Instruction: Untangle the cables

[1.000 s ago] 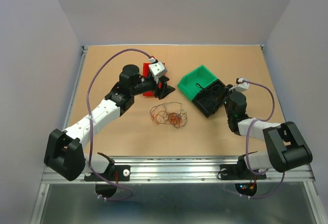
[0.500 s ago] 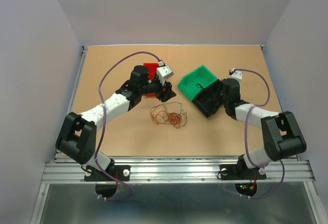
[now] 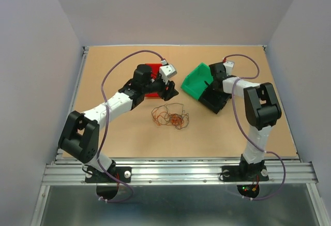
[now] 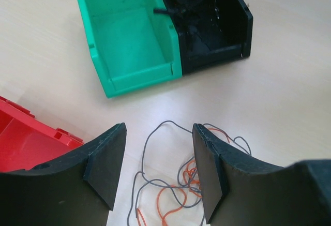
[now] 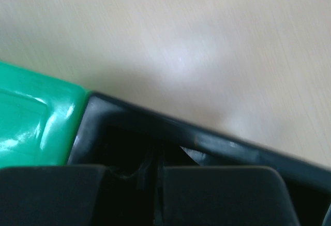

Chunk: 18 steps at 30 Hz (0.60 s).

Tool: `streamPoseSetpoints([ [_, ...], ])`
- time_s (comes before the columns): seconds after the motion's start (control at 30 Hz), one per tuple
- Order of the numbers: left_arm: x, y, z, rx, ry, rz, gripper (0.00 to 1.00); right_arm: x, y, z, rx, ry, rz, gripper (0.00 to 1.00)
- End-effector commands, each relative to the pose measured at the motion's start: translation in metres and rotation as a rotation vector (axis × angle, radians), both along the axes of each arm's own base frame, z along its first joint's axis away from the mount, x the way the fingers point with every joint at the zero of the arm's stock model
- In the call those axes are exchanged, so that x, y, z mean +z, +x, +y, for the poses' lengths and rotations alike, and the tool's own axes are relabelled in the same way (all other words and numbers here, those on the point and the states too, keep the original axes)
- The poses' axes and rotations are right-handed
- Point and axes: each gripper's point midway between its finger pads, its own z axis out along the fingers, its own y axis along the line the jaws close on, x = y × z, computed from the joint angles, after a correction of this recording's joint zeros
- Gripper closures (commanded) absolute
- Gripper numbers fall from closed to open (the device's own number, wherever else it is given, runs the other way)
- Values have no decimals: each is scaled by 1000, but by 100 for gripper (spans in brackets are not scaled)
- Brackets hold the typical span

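The cables (image 3: 169,116) are a small tangle of thin grey-black and orange-red wires lying on the table's middle. In the left wrist view the cables (image 4: 176,184) lie below and between my open fingers. My left gripper (image 3: 168,88) hovers just behind the bunch, open and empty, and shows in its own view (image 4: 159,133). My right gripper (image 3: 213,88) sits low in the black bin; in its own view (image 5: 158,184) the jaws are pressed together, with a thin dark strand at the seam that I cannot identify.
A green bin (image 3: 195,80) and a black bin (image 3: 221,102) stand side by side at the back right, also in the left wrist view (image 4: 139,76) (image 4: 247,27). A red bin (image 3: 151,69) lies partly under my left arm.
The right arm has swung from the near right up to the far side, its gripper staying at the black bin. The left gripper has come down a little. The cables have not moved.
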Motion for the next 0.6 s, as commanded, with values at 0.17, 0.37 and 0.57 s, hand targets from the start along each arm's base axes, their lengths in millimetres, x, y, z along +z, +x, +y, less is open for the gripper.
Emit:
streamPoseSetpoints([
  [0.17, 25, 5, -6, -9, -26, -71, 36, 29, -22, -9, -109, -49, -5, 86],
  [0.37, 25, 4, -7, -17, -28, -68, 36, 82, -31, 3, -84, 37, -172, 69],
  [0.57, 29, 1, -6, -21, -36, -72, 36, 99, -41, 4, -65, 52, -220, 62],
])
